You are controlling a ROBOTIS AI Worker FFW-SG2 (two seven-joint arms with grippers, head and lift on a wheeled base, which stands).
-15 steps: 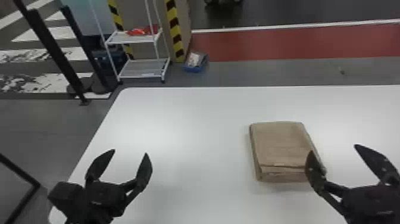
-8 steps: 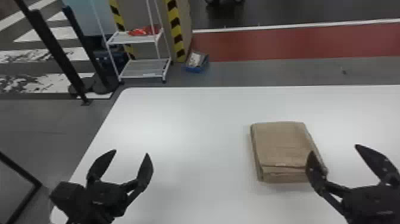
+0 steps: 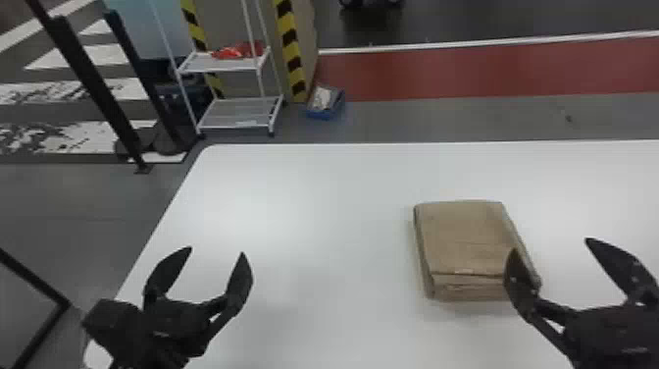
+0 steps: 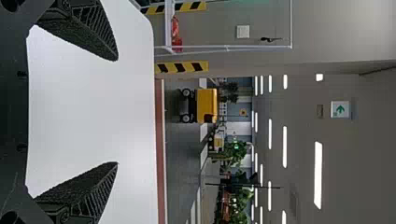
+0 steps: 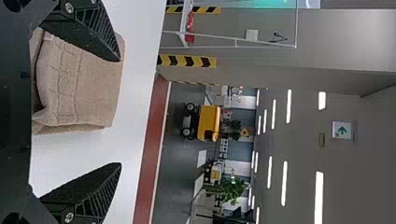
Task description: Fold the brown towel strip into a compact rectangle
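The brown towel (image 3: 463, 235) lies folded as a thick layered rectangle on the white table, right of centre in the head view. My right gripper (image 3: 549, 245) is open at its right side, one finger overlapping the towel's near right corner in that view. In the right wrist view the towel (image 5: 81, 84) shows behind one finger of the spread right gripper (image 5: 120, 112); whether they touch, I cannot tell. My left gripper (image 3: 216, 250) stands open over the table's left part, well away from the towel. The left wrist view has the left gripper (image 4: 117, 111) with nothing between its fingers.
The white table (image 3: 314, 196) has its left edge just beyond my left gripper. On the floor behind it are a white rack (image 3: 235, 113), a blue box (image 3: 326, 102) and black posts (image 3: 93, 83).
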